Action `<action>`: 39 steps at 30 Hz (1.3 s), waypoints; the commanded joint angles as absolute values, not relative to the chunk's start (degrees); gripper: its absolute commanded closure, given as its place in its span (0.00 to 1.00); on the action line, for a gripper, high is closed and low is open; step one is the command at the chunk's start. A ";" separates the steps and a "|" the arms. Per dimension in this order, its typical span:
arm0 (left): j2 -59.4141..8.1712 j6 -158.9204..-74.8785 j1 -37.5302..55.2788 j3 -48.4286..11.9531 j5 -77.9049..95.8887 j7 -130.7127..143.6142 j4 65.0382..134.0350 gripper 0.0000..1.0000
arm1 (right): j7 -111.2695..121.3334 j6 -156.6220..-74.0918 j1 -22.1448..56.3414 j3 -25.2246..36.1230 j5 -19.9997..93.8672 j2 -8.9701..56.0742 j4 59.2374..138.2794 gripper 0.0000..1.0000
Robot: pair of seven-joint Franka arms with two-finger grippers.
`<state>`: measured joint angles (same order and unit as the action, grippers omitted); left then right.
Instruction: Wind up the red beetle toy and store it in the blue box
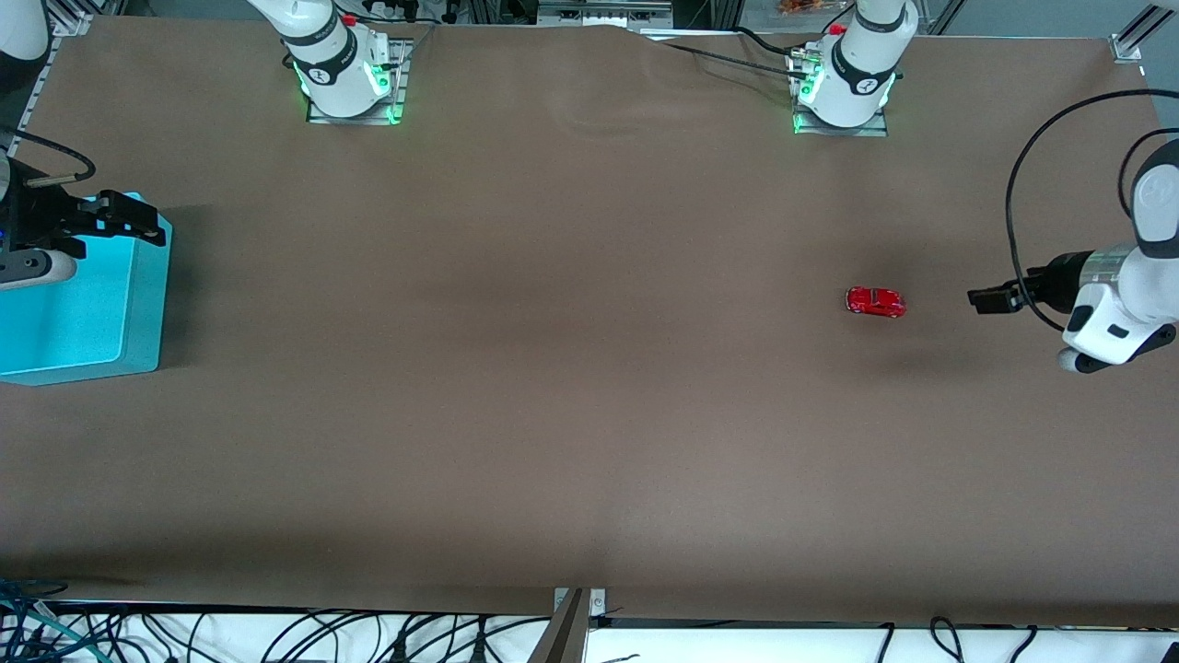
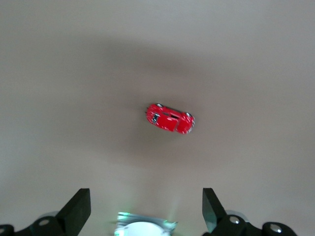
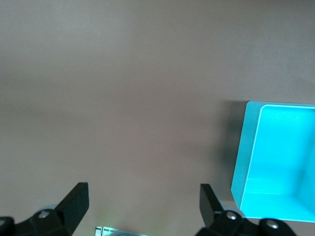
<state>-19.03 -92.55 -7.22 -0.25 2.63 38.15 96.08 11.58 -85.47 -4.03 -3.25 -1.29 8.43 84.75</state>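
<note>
Table (image 1: 571,368): big brown surface, takes up pretty much the whole front view. Both arm bases are bolted along its top edge in that view, with green lights glowing at their feet.

Blue box (image 1: 78,313): light cyan bin sitting way out at the right arm's end of the table, open side up. The right wrist view shows the blue box (image 3: 275,162) with smooth inner walls and nothing visible in the part of the inside that shows.

Left arm: comes in from the left arm's end of the table, white links with a black cable looping over it.

Left gripper (image 1: 990,299): hovering over bare table just beside the toy, on the side toward the left arm's end. In its own wrist view the left gripper (image 2: 146,209) has its fingers spread wide, with nothing between them, and the car sits out ahead of the tips.

Right gripper (image 1: 124,216): up over the blue box at its edge. In the right wrist view the right gripper (image 3: 143,204) is also spread wide and carrying nothing.

Red beetle toy (image 1: 875,301): tiny glossy red car on its wheels on the table, well apart from the box, toward the left arm's end. Also shows in the left wrist view as the red beetle toy (image 2: 170,118), untouched.
</note>
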 commanded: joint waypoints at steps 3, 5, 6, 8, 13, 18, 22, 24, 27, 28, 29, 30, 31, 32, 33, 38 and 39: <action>-19.60 -97.63 -7.47 -0.35 5.01 50.87 100.45 0.00 | 10.99 -85.69 -3.52 -3.34 -2.02 8.70 84.02 0.00; -19.60 -100.10 -7.56 -0.35 5.45 54.30 101.95 0.00 | 10.99 -85.69 -3.52 -3.34 -2.02 8.70 84.02 0.00; -19.60 -101.06 -7.56 -0.44 5.54 55.62 102.74 0.00 | 10.99 -85.69 -3.52 -3.34 -2.02 8.70 84.02 0.00; -19.60 -103.26 -7.65 -0.35 5.54 58.00 104.32 0.00 | 10.99 -85.69 -3.52 -3.34 -2.02 8.70 84.02 0.00; -19.77 -108.97 -7.56 -0.44 5.54 64.85 107.31 0.00 | 10.99 -85.61 -3.52 -3.34 -2.02 8.70 84.02 0.00; -20.39 -113.63 -7.30 -0.88 5.54 70.74 110.47 0.00 | 10.99 -85.61 -3.52 -3.34 -2.02 8.70 84.02 0.00; -20.57 -116.62 -7.47 -1.49 5.54 73.21 113.55 0.00 | 10.99 -85.69 -3.52 -3.34 -2.02 8.70 84.02 0.00; -20.57 -118.82 -7.73 -2.37 5.54 74.35 115.13 0.00 | 10.99 -85.61 -3.52 -3.25 -2.02 8.70 84.02 0.00; -20.57 -122.25 -8.09 -3.25 5.54 75.93 117.94 0.00 | 10.99 -85.43 -3.69 -3.16 -2.11 8.61 83.94 0.00; -20.57 -123.04 -8.17 -3.69 5.54 76.11 118.82 0.00 | 11.07 -85.34 -3.69 -3.16 -2.11 8.53 83.94 0.00; -20.57 -123.92 -8.35 -3.87 5.54 76.29 119.52 0.00 | 11.07 -85.34 -3.69 -3.08 -2.11 8.53 83.94 0.00; -20.57 -124.71 -8.44 -3.87 5.54 76.55 120.05 0.00 | 11.07 -85.34 -3.69 -3.08 -2.11 8.44 83.94 0.00; -20.65 -125.41 -8.44 -3.87 5.54 76.99 120.67 0.00 | 11.07 -85.34 -3.69 -3.08 -2.11 8.52 83.85 0.00; -20.65 -126.12 -8.35 -3.87 5.54 77.43 121.20 0.00 | 11.07 -85.34 -3.69 -3.08 -2.11 8.44 83.85 0.00; -20.65 -126.65 -8.35 -3.87 5.54 77.78 121.72 0.00 | 11.07 -85.43 -3.69 -3.08 -2.11 8.44 83.85 0.00; -20.74 -128.67 -8.35 -3.87 5.45 78.92 123.31 0.00 | 10.99 -85.25 -3.60 -3.16 -2.02 8.35 83.85 0.00; -20.83 -128.93 -8.44 -3.87 5.45 79.36 123.57 0.00 | 10.99 -85.25 -3.60 -3.16 -2.02 8.35 83.85 0.00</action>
